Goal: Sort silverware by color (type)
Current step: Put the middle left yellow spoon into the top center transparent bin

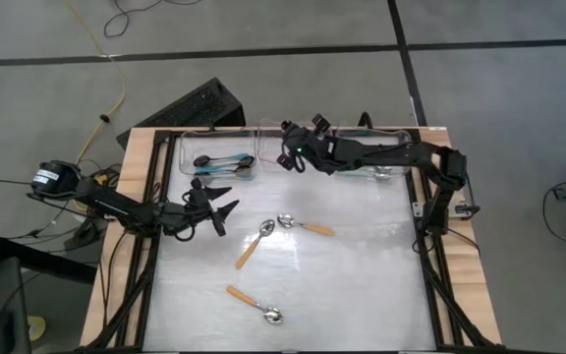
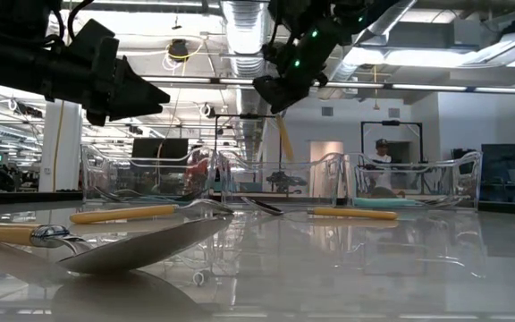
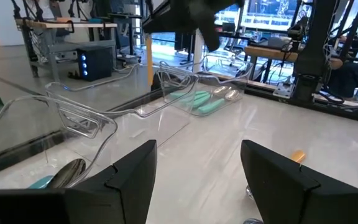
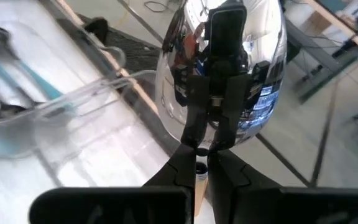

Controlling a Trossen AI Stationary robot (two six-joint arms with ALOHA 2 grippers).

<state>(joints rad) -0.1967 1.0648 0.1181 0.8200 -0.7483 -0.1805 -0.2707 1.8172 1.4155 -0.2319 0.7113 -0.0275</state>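
While the right gripper point(image 1: 290, 157) hangs over the middle clear bin point(image 1: 268, 133) in the high view, 3 orange-handled spoons lie loose on the table point(image 1: 362, 275): one point(image 1: 254, 244) and another point(image 1: 305, 225) near centre, bowls almost touching, a third point(image 1: 255, 305) nearer the front edge. Left bin point(image 1: 187, 157) holds blue-handled spoons point(image 1: 222, 162); right bin point(image 1: 401, 133) mostly hidden under the arm. Left gripper point(image 1: 226, 214) hangs raised at table left, near the left bin.

Low view: nearest spoon point(image 2: 105, 246) bowl-up in the foreground, another orange handle point(image 2: 123, 213) behind it, a third point(image 2: 351, 213) by the bins. Teal handles point(image 2: 392, 203) show in the right bin. A person stands far back in the room.

Left wrist: fingers point(image 3: 135, 177) spread wide, nothing between them.

Right wrist: fingers point(image 4: 188, 165) clenched on the orange handle of a held spoon point(image 4: 222, 68), shiny bowl pointing away (fills the top centre of the view).

Handling, my read: spoons are light, stiff, and the polished bowls are slippery and curved, so pinch mid-handle, not the bowl. Flat on a glossy top means they may skid when nudged.
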